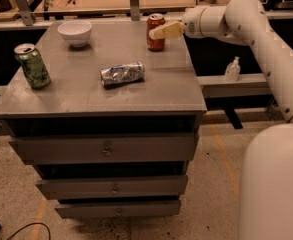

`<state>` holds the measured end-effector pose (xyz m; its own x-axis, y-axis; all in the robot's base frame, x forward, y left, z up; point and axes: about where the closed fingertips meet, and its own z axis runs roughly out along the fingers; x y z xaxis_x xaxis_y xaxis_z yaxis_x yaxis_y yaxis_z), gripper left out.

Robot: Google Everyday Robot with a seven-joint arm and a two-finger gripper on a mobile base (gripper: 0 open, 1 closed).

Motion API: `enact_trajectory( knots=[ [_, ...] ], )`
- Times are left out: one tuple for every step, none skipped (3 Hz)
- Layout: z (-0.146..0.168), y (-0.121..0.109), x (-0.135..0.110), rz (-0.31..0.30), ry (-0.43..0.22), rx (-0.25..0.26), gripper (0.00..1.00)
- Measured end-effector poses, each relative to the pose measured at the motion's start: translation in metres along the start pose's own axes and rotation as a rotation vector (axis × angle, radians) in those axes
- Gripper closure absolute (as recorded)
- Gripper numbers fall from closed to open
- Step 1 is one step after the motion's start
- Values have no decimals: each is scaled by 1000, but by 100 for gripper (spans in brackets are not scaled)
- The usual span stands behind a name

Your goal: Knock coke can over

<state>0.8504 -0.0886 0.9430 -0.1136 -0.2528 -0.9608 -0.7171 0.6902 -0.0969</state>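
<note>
Found the gripper (160,32) over the far right corner of the cabinet (86,96), either touching or just in front of the upper right side of the coke can (155,43); could not tell which, nor judge the gripper's opening. Lost part of the coke can's label behind it. Followed the arm (266,39) from there out past the cabinet's right side, cut off at the frame edge. Glimpsed a dark cable (16,230) on the floor left of the cabinet, also cut off. Counted three cans on the cabinet top: one coke can at the far right, one green can (32,65) at the near left, one crushed silver can (122,74) near the middle. Counted one white bowl (75,32) at the far left, three drawers (106,149) in the cabinet's front, and one small clear bottle (232,69) on a ledge right of the cabinet. Noted the coke can upright, long axis vertical, silver top up; the crushed silver can on its side, long axis running left to right.
</note>
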Motion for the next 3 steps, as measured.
enact_trajectory(
  knots=[
    [35,-12,15,40,-29,32,0],
    [64,-17,24,74,-43,30,18],
    [78,-17,32,86,-51,7,42]
  ],
)
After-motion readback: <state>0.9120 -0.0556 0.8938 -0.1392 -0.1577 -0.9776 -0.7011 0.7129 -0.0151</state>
